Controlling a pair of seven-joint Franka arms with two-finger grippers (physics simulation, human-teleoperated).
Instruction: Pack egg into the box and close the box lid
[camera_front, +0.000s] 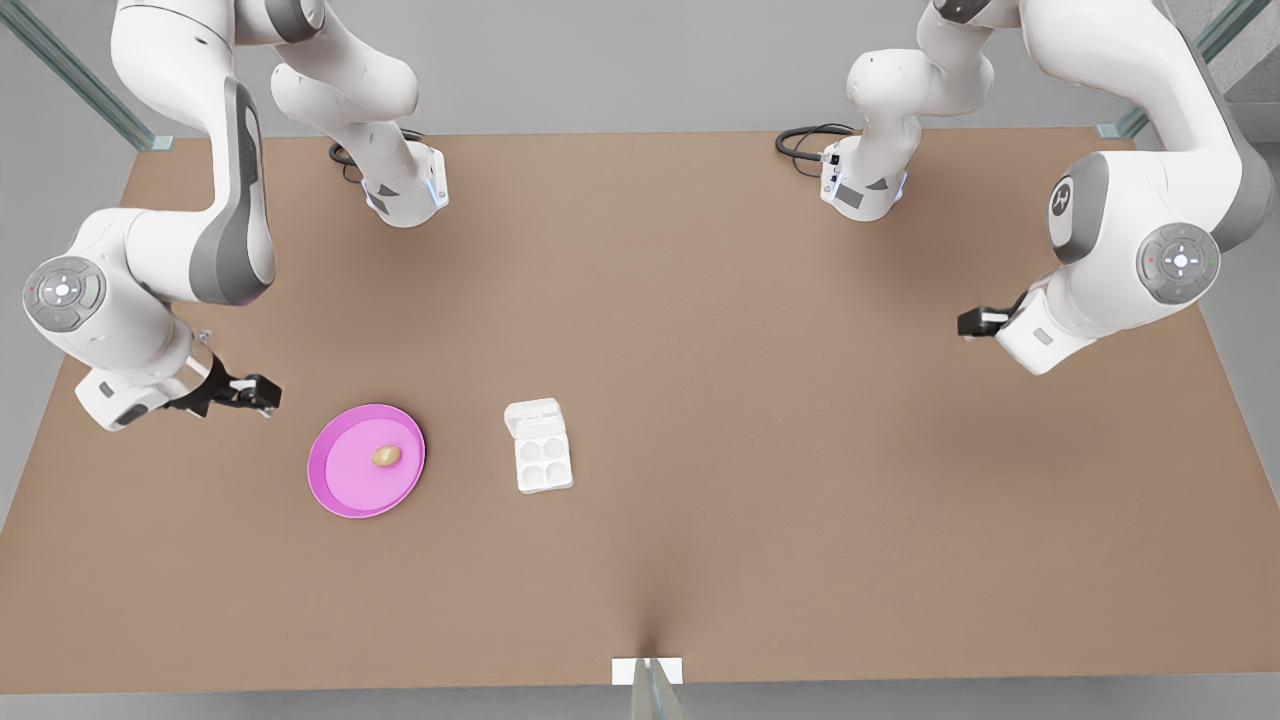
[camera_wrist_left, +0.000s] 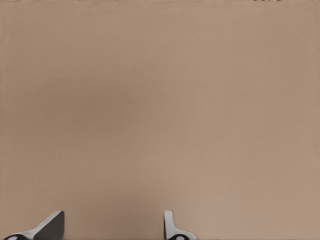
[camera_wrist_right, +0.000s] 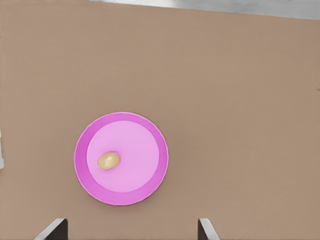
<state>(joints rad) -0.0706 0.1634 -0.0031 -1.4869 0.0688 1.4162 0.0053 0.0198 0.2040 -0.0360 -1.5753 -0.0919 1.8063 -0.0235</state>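
A small tan egg (camera_front: 386, 456) (camera_wrist_right: 108, 160) lies on the round pink plate (camera_front: 330, 490) (camera_wrist_right: 80, 161). To the front view's right of the plate stands the white box (camera_front: 543, 462), its four cups bare and its lid (camera_front: 533, 417) folded open flat on the far side. My right gripper (camera_front: 250, 392) (camera_wrist_right: 131, 230) hovers open just off the plate's rim, at the front view's left, holding nothing. Far off at the front view's right, my left gripper (camera_front: 975, 322) (camera_wrist_left: 112, 227) waits open over bare table.
The brown table (camera_front: 760, 420) stretches wide between the box and the left arm. Both arm bases (camera_front: 405, 195) (camera_front: 862, 185) stand at the far edge with coiled cables. A small white mount (camera_front: 647, 672) sits at the near edge.
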